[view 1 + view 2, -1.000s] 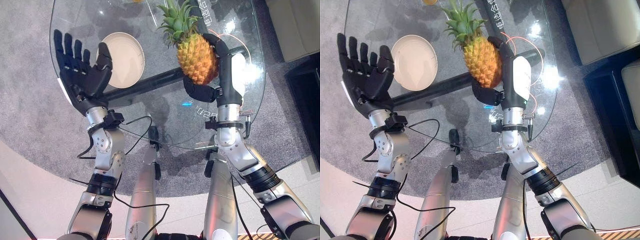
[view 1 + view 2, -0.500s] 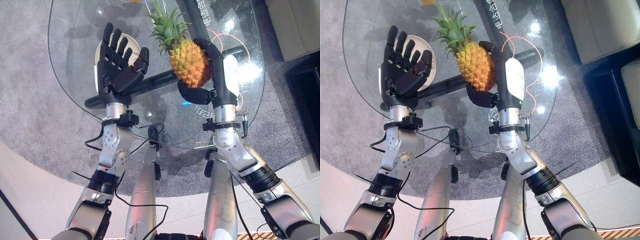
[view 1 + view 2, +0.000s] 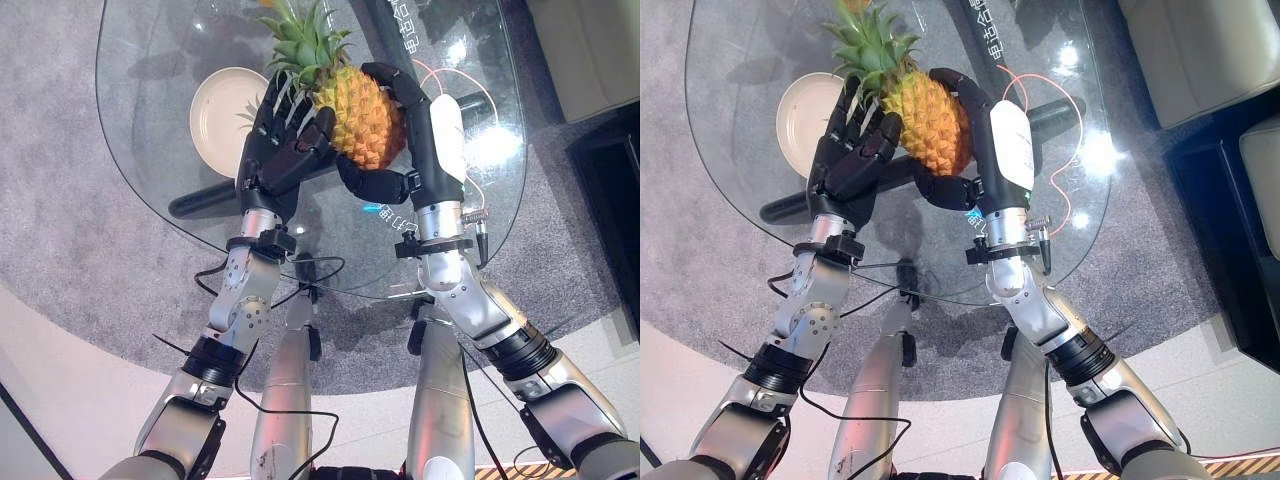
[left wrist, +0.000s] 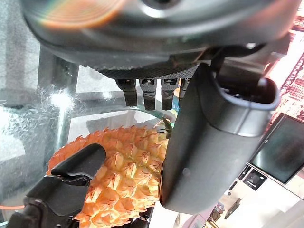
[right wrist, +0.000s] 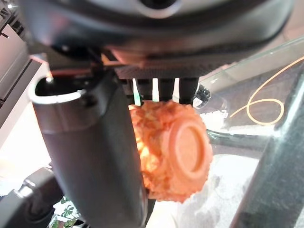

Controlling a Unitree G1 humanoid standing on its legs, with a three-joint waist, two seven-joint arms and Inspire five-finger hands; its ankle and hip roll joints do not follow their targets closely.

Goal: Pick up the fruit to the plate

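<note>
I have the pineapple lifted above the glass table, over its middle, and both hands are on it. My right hand is wrapped around the fruit's right flank, its fingers curled over the far side and its thumb tucked under the base end nearest the robot; the right wrist view confirms this, with the round stem end of the fruit sitting just past the thumb. My left hand is pressed against the fruit's left side, where the body meets the green crown, with its fingers fairly straight and spread up among the leaves, not closed around anything. The crown points toward the table's far edge. The cream plate lies on the glass toward the table's left edge, just beside my left hand, and the pineapple is not over it. A thin orange wire loops across the glass near the right edge.
</note>
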